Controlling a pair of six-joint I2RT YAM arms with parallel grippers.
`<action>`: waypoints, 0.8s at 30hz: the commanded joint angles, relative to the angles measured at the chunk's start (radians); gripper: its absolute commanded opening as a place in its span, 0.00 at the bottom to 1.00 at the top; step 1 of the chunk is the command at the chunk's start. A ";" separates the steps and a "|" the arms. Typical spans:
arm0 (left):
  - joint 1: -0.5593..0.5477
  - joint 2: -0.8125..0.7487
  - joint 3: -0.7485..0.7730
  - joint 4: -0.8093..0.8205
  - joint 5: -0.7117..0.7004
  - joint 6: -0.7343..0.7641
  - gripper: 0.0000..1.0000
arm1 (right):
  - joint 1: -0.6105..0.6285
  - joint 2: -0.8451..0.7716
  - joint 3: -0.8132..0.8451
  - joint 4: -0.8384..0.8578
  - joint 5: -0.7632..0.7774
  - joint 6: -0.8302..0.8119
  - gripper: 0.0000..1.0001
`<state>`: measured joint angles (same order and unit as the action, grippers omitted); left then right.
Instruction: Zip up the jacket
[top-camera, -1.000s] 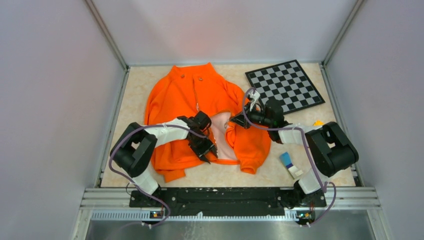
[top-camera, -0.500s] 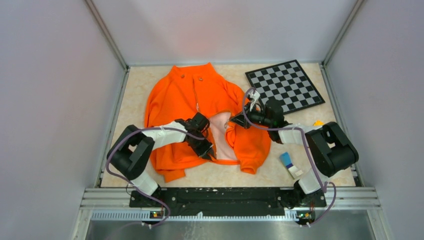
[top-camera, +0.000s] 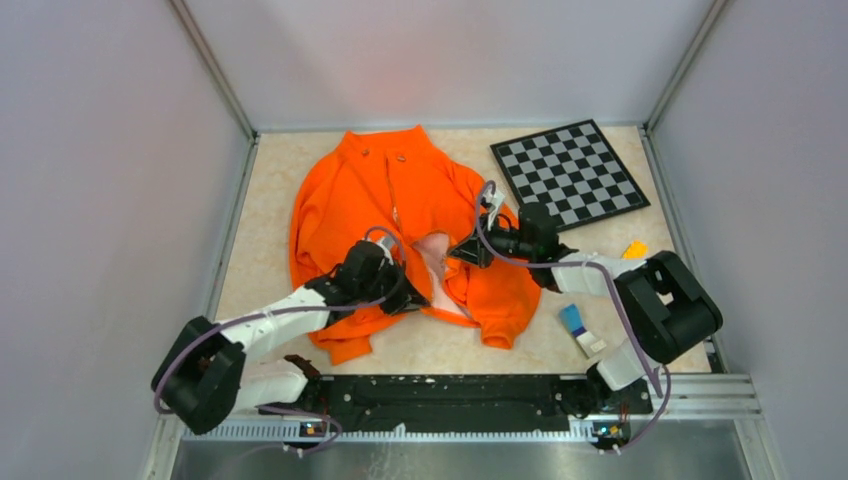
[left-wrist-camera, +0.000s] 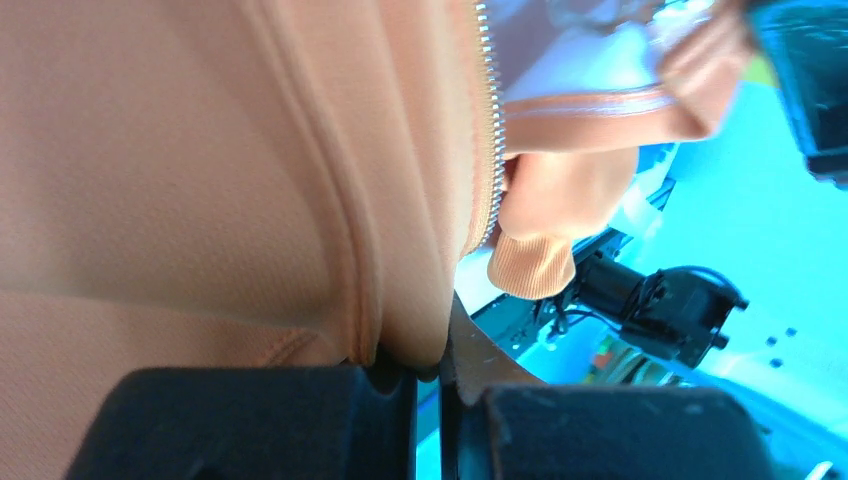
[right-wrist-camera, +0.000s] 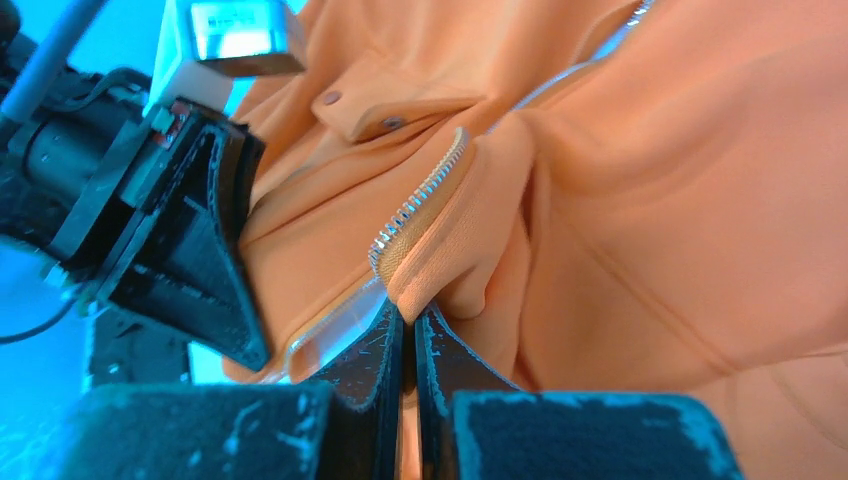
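The orange jacket (top-camera: 365, 195) lies on the table, collar at the far end, lower front open with pale lining (top-camera: 437, 250) showing. My left gripper (top-camera: 407, 297) is shut on the left front edge of the jacket near the hem; in the left wrist view (left-wrist-camera: 428, 375) the fabric fold runs between its jaws, with the zipper teeth (left-wrist-camera: 490, 120) above. My right gripper (top-camera: 460, 249) is shut on the right front edge; in the right wrist view (right-wrist-camera: 409, 318) its jaws pinch the fabric just below the end of the zipper teeth (right-wrist-camera: 418, 200).
A checkerboard (top-camera: 567, 171) lies at the far right of the table. A small blue and white object (top-camera: 579, 329) and a yellow object (top-camera: 635, 249) lie at the right, near the right arm. Aluminium frame rails and grey walls bound the table.
The left arm has raised its gripper a little, still at the jacket's lower left edge. The right gripper has shifted a little left, narrowing the open lining area.
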<state>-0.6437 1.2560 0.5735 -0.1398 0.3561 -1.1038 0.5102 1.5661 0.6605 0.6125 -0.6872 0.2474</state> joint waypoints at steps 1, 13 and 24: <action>0.004 -0.182 -0.123 0.359 0.018 0.238 0.00 | 0.030 -0.063 -0.050 0.072 -0.056 0.099 0.00; 0.006 -0.448 -0.175 0.220 -0.127 0.410 0.08 | 0.064 -0.050 -0.130 0.313 -0.120 0.183 0.00; 0.007 -0.309 -0.108 0.062 -0.007 0.237 0.19 | 0.063 -0.037 -0.149 0.286 -0.078 0.126 0.00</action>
<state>-0.6403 0.9073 0.4210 -0.0666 0.2852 -0.8013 0.5659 1.5265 0.5228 0.8597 -0.7750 0.4034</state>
